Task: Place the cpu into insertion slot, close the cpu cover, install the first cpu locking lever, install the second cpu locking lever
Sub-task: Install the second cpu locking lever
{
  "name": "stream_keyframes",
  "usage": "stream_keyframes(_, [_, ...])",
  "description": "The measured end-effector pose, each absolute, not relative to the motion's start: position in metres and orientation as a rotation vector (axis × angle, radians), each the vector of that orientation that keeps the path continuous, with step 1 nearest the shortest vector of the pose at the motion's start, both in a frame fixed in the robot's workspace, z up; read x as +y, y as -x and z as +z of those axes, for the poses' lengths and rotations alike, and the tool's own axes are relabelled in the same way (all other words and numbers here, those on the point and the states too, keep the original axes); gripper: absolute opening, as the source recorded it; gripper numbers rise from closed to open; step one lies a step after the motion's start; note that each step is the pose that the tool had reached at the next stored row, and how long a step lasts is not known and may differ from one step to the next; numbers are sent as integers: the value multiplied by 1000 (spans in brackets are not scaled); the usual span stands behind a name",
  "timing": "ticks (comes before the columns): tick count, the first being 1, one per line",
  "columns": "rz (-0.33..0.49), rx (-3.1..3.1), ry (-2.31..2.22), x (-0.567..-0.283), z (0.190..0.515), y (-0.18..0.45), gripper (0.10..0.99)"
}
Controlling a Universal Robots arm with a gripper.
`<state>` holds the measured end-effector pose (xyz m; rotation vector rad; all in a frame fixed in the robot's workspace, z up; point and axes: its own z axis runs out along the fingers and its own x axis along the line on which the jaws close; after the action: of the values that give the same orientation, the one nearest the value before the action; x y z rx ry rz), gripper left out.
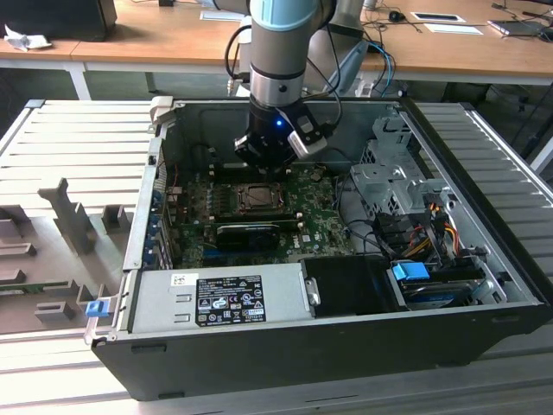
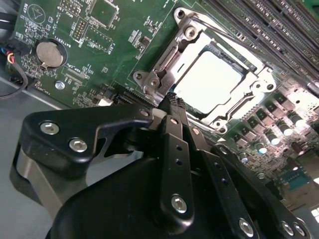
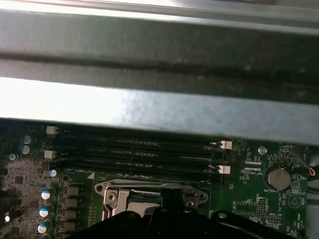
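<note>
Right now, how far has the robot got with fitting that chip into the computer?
The cpu lies silver face up in the insertion slot, and the cpu cover looks folded down around it. The hand, fingers together, is at the cover's corner, holding nothing I can see. Whether either locking lever is latched, I cannot tell.

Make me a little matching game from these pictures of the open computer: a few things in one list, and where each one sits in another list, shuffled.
Things
1. cpu
2. cpu cover
3. gripper
4. round silver battery

Places
A. on the green board, well apart from the socket
B. lying in the insertion slot
C. at the socket's edge, tips close together
D. down around the chip, framing it

Pairs: 1-B, 2-D, 3-C, 4-A
</note>
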<state>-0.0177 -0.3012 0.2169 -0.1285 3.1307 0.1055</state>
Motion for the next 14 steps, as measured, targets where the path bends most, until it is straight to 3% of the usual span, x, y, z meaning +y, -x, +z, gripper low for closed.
stream_keyframes(14, [105, 3131, 129, -306, 229, 18, 106])
